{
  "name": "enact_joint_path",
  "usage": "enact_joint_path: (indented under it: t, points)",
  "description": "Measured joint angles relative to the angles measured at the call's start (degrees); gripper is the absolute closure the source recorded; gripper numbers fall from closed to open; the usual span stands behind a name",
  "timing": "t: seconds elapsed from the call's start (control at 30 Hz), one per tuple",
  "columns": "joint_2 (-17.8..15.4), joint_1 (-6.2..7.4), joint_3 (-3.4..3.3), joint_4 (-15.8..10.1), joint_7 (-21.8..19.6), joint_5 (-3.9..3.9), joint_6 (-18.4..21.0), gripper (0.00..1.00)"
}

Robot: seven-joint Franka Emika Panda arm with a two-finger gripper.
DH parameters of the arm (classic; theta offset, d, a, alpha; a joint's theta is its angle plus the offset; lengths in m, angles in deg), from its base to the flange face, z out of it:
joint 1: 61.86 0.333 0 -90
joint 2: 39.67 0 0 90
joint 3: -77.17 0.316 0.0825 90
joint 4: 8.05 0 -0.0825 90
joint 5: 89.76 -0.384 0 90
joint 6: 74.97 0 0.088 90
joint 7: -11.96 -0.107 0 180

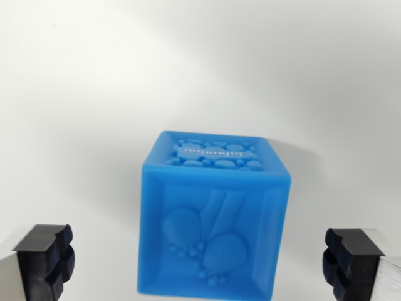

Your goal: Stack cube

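A blue cube (214, 216) with raised balloon shapes on its near face and a bumpy relief on top sits on a white surface, in the lower middle of the wrist view. My gripper (200, 263) is open. Its black fingertips (45, 257) show at the bottom left and bottom right corners, well apart. The cube lies between them, touching neither pad. There is a clear gap on each side. No second cube is visible.
The white tabletop (200, 75) fills the view around and beyond the cube, with a soft shadow to the cube's right.
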Motion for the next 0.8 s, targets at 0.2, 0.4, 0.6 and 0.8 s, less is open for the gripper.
enact_joint_path:
  t: [0.2, 0.4, 0.6, 0.8]
  points:
    - [3.13, 0.02, -0.31, 0.91, 0.05, 0.06, -2.1, 0.0]
    - [5.14, 0.19, -0.45, 1.63, 0.05, 0.09, -3.41, 0.0]
    - [5.91, 0.26, -0.56, 1.98, 0.05, 0.1, -3.88, 1.0]
    - [5.9, 0.28, -0.56, 2.05, 0.06, 0.1, -3.89, 1.0]
